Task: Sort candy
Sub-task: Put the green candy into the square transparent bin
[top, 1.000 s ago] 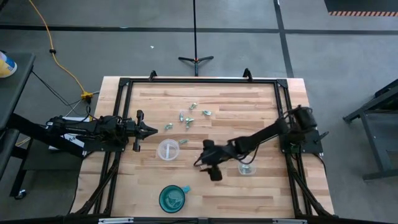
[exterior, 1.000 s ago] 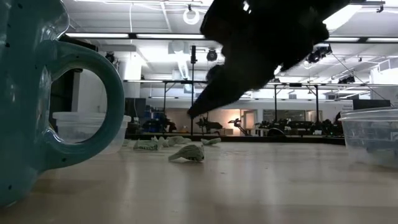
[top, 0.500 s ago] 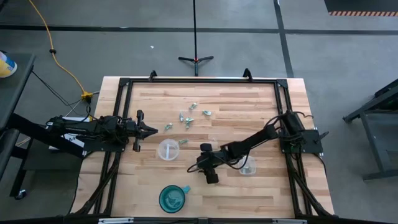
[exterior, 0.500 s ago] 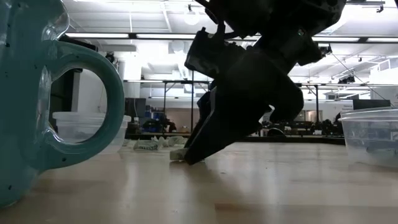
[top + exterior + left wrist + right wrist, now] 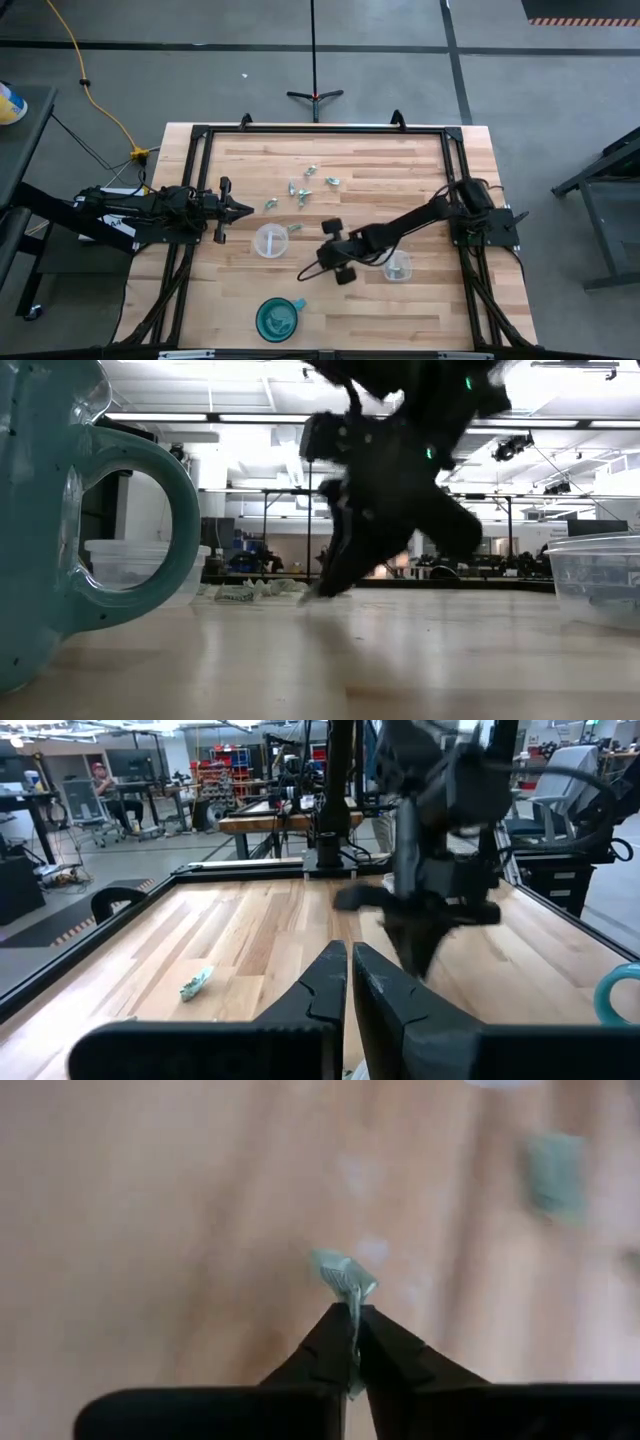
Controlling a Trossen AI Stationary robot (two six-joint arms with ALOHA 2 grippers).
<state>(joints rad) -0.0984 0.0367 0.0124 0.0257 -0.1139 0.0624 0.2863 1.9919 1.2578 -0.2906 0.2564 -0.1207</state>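
My right gripper (image 5: 352,1316) is shut on a pale green candy (image 5: 345,1276) near the middle of the table (image 5: 420,160); it also shows in the high view (image 5: 304,273) and, blurred, in the low view (image 5: 312,592). More candy (image 5: 305,186) lies loose toward the far side, one piece (image 5: 196,983) ahead of my left gripper. My left gripper (image 5: 250,209) waits at the table's left edge, its fingers (image 5: 325,975) slightly open and holding nothing. My right gripper pinches the candy between its two fingertips, and one twisted wrapper end (image 5: 338,1267) sticks out beyond them. The fingers slant down from the table's right side. The candy seems just clear of the table; the blur leaves that unsure.
Two clear plastic cups stand near the middle, one (image 5: 270,241) left of my right gripper and one (image 5: 397,268) under its arm. A teal mug with a handle (image 5: 277,318) sits at the near edge and fills the low view's left side (image 5: 60,530).
My right gripper has come down over a lone candy near the table's middle, set its open fingers around it and shut on it. It has since tipped and risen slightly, and the candy has left its spot on the table.
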